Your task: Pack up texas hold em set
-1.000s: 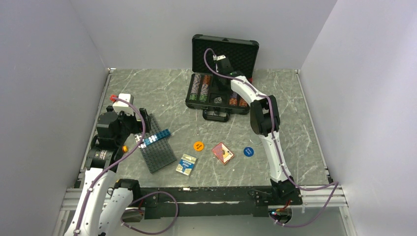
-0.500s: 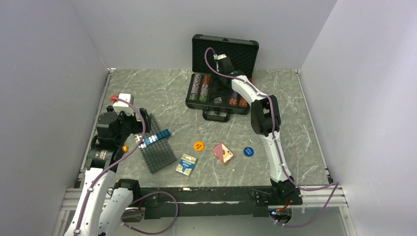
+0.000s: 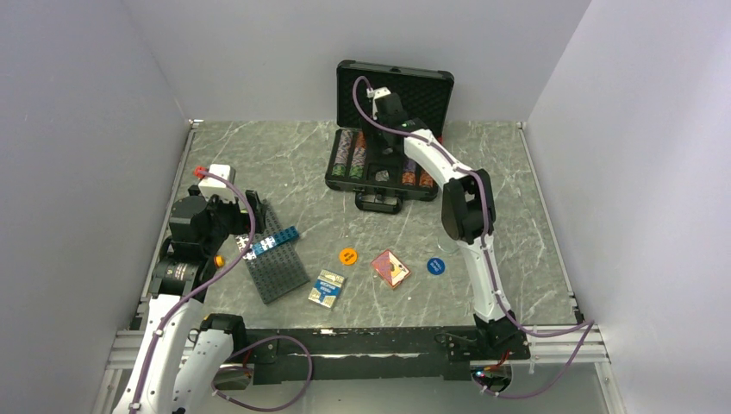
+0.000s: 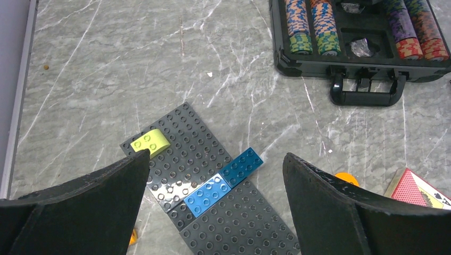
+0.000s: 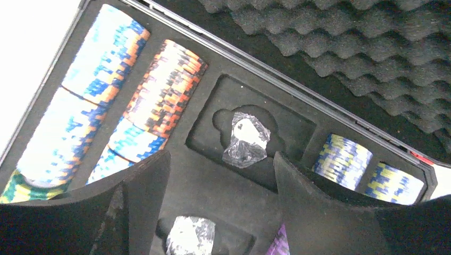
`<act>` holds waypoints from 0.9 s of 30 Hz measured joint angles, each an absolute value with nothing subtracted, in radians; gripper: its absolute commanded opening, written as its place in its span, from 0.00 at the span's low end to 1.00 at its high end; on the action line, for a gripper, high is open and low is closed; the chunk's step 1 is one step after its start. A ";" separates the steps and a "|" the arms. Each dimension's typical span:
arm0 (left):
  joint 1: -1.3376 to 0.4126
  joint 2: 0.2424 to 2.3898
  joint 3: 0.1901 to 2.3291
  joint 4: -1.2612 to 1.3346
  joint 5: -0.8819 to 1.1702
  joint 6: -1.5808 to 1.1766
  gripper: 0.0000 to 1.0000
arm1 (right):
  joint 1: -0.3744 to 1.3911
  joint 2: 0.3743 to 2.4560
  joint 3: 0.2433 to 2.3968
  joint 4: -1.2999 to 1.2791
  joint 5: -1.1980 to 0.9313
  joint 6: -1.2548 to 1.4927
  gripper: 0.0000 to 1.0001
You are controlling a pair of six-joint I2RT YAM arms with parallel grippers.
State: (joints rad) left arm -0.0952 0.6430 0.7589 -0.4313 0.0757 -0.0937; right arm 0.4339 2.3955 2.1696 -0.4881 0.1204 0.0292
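Moved: right gripper (image 5: 220, 159) has slid a touch left and farther back over the case, and its jaws have spread wider.
Left gripper (image 4: 216, 159): hangs over the left side of the table, about midway back, jaws wide apart, nothing between them, above the studded plate.
Card decks: two flat boxes lying on the marbled grey table (image 4: 106, 64), the blue-and-yellow deck (image 3: 327, 288) nearest, the red deck (image 3: 390, 268) just beyond, apart.
Discs: orange disc (image 3: 347, 255) left of the red deck, blue disc (image 3: 435, 266) right of it, both round and flat.
Building plate (image 4: 234, 223): dark grey, knobbly, angled, with blue bricks (image 4: 223, 180) and a lime brick (image 4: 151, 142) on it.
Case (image 4: 319, 68): black, hard, rectangular, at the far middle of the table; long axis runs left to right, loop handle (image 4: 364, 99) points back towards the arms.
Chip rows (image 5: 165, 87): striped cylinders lying in the foam slots, running near to far.
Centre pocket: holds a crinkly clear-wrapped item (image 5: 244, 141), right below the right gripper's parted, empty jaws.
Lid (image 5: 345, 42): stands open at the back, lined with bumpy egg-crate foam.
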 measured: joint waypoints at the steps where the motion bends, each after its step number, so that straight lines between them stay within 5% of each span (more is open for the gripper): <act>1: -0.095 0.643 0.759 -0.431 0.078 -0.094 0.99 | 0.437 2.381 2.160 -0.488 0.120 0.030 0.77; 9: -0.095 0.643 0.759 -0.426 0.104 -0.093 0.99 | 0.439 2.206 1.980 -0.471 0.122 0.055 0.77; 27: -0.095 0.643 0.759 -0.424 0.120 -0.099 0.99 | 0.432 1.365 1.057 -0.561 0.166 0.323 0.81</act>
